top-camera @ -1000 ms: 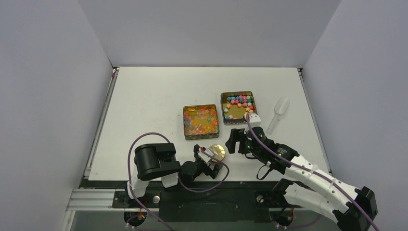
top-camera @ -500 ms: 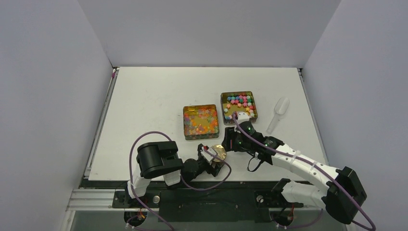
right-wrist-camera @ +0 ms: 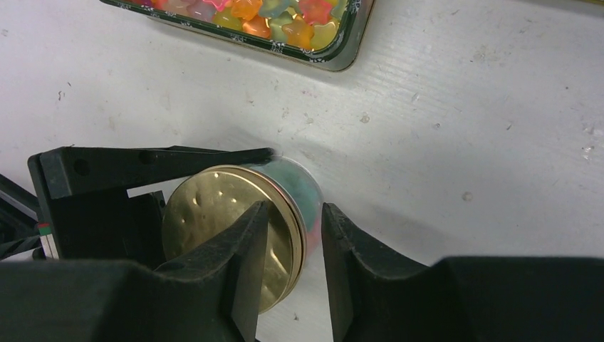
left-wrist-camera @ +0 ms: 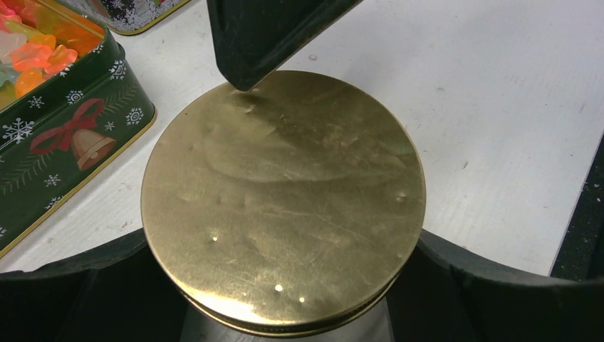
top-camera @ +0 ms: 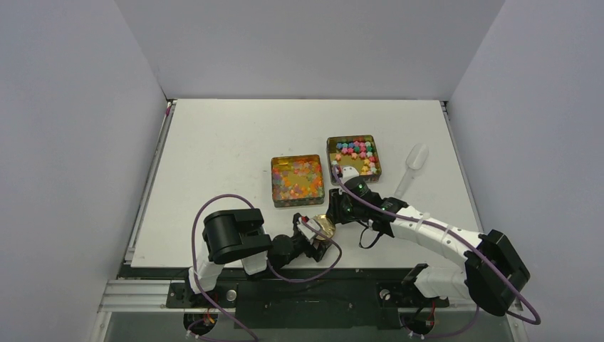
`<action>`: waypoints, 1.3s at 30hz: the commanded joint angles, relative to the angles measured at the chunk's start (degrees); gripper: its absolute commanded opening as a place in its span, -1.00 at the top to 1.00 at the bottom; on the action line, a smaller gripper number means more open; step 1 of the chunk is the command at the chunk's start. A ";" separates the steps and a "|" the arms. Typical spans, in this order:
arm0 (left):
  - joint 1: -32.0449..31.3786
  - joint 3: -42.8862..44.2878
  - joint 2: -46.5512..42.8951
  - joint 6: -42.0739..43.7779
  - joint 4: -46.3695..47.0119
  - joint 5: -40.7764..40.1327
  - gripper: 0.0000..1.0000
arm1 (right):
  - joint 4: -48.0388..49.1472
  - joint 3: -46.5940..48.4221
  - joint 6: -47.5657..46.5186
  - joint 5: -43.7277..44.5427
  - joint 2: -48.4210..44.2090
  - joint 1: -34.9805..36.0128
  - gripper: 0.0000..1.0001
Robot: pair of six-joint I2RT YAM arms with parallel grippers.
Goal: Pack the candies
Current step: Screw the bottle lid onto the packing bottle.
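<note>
Glossy orange, red and yellow candies (top-camera: 297, 179) fill the left green tin. Opaque blue, green, pink and yellow candies (top-camera: 354, 155) lie in the right tin. My left gripper (top-camera: 314, 238) is shut on a small clear jar (right-wrist-camera: 302, 187) with coloured candies inside and a gold lid (left-wrist-camera: 285, 199) on it, at the table's near edge. My right gripper (right-wrist-camera: 294, 239) is closing, its two fingers astride the lid's rim, one over the lid's face and one beside the jar. It shows in the top view (top-camera: 340, 211) just right of the jar.
A clear plastic scoop (top-camera: 413, 165) lies right of the right tin (top-camera: 330, 158). The left tin (left-wrist-camera: 71, 135), with a bell and snowflake print, stands close to the jar. The table's near edge (top-camera: 285, 265) is right behind the left gripper.
My right gripper has swung left and down from beside the right tin to the jar's lid. The left gripper and jar have barely moved.
</note>
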 commanded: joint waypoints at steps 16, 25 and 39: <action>-0.12 -0.96 2.43 -0.75 7.24 3.21 0.35 | 5.52 -1.61 -1.25 -3.42 1.52 -0.49 0.51; -0.12 -1.07 2.32 -0.75 7.24 2.62 0.36 | 5.39 -4.35 -0.57 -4.25 0.06 -0.23 0.57; -0.12 -0.90 2.52 -1.01 7.24 1.57 0.37 | 2.47 -8.60 1.20 -3.07 -6.09 2.94 0.69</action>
